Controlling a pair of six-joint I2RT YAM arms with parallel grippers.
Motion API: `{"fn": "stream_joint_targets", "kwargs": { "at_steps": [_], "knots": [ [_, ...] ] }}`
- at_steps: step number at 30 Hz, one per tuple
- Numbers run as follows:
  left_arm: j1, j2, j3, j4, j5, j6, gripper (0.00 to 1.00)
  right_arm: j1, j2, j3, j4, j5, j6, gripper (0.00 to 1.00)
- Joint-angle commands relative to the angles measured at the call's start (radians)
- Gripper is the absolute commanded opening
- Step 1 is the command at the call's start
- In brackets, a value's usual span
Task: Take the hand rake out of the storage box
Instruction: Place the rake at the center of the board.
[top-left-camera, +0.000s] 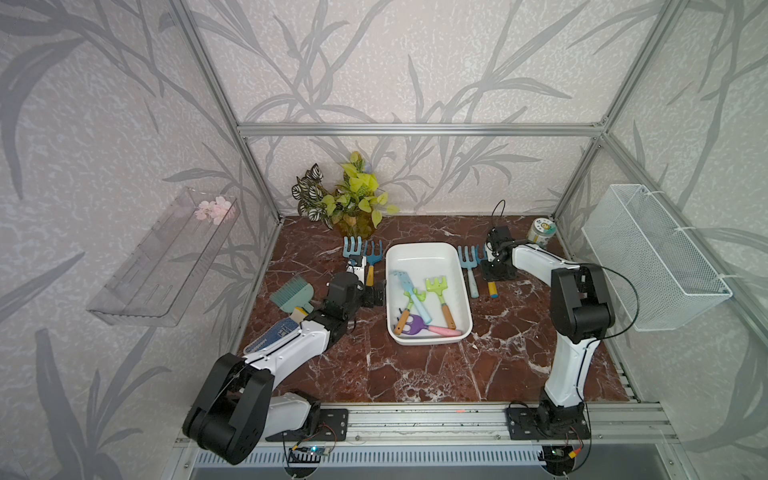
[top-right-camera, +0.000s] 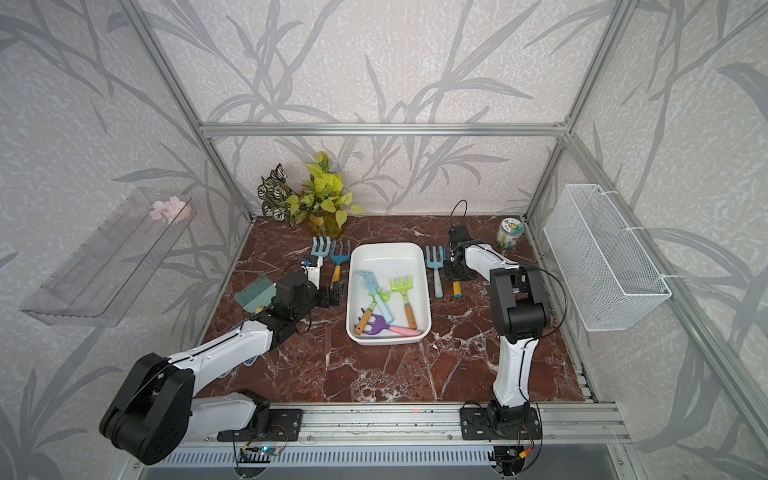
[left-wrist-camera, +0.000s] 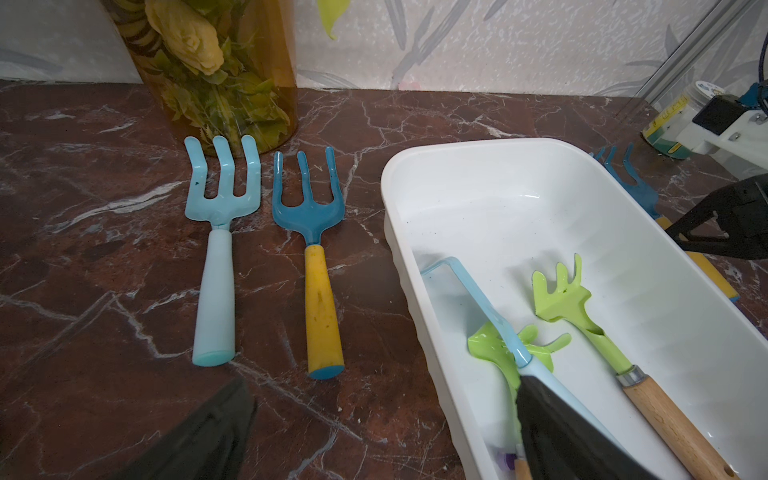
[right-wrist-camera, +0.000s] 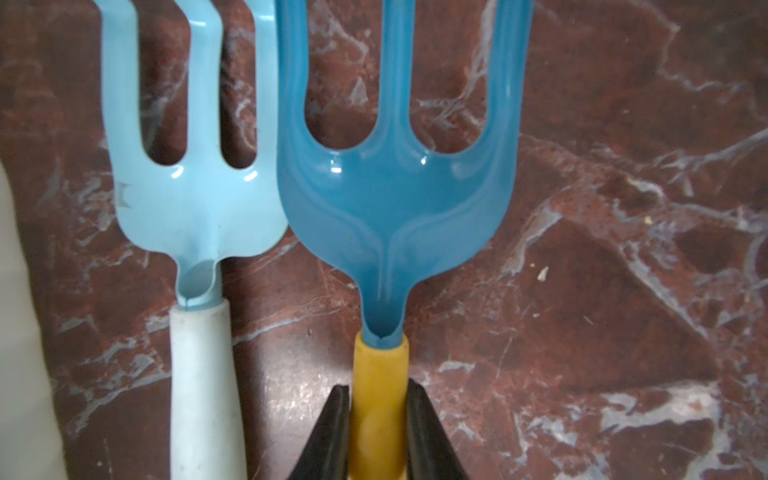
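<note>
The white storage box (top-left-camera: 424, 247) (top-right-camera: 386, 247) (left-wrist-camera: 478, 145) stands mid-table. Inside it the hand rake (top-left-camera: 437, 286) (top-right-camera: 402, 286) (left-wrist-camera: 559, 293), lime green with a wooden handle, lies free near the right wall. My left gripper (top-left-camera: 376, 293) (top-right-camera: 334, 293) (left-wrist-camera: 384, 386) is open astride the box's left rim, one finger over the tools inside and one outside above the table, holding nothing. To the right of the box, my right gripper (top-left-camera: 492, 272) (right-wrist-camera: 378, 399) is shut on the yellow handle of a dark blue fork (right-wrist-camera: 395, 199) lying on the table.
The box also holds a light blue slotted tool (top-left-camera: 405, 284), a green fork (top-left-camera: 413, 301) and a purple tool (top-left-camera: 415, 324). Two forks (top-left-camera: 353, 247) (top-left-camera: 372, 253) lie left of it, a pale one (top-left-camera: 467, 257) right. Vase (top-left-camera: 353, 224), jar (top-left-camera: 541, 230), teal brush (top-left-camera: 291, 293).
</note>
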Motion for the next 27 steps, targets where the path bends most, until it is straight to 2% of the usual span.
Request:
{"fn": "stream_joint_targets", "kwargs": {
  "at_steps": [1, 16, 20, 27],
  "knots": [
    [-0.004, -0.005, 0.020, -0.003, 0.008, 0.012, 1.00, -0.009, 0.011, 0.026, -0.027, 0.019, -0.004, 0.13],
    [-0.004, -0.011, 0.015, -0.001, 0.009, 0.013, 1.00, -0.011, 0.036, 0.030, -0.051, 0.028, 0.002, 0.26],
    [-0.004, -0.011, 0.015, -0.001, 0.009, 0.013, 1.00, -0.010, 0.017, 0.017, -0.047, 0.041, 0.004, 0.33],
    [-0.004, -0.009, 0.017, -0.001, 0.008, 0.013, 1.00, -0.010, -0.099, -0.063, 0.001, 0.060, 0.009, 0.52]
  ]
}}
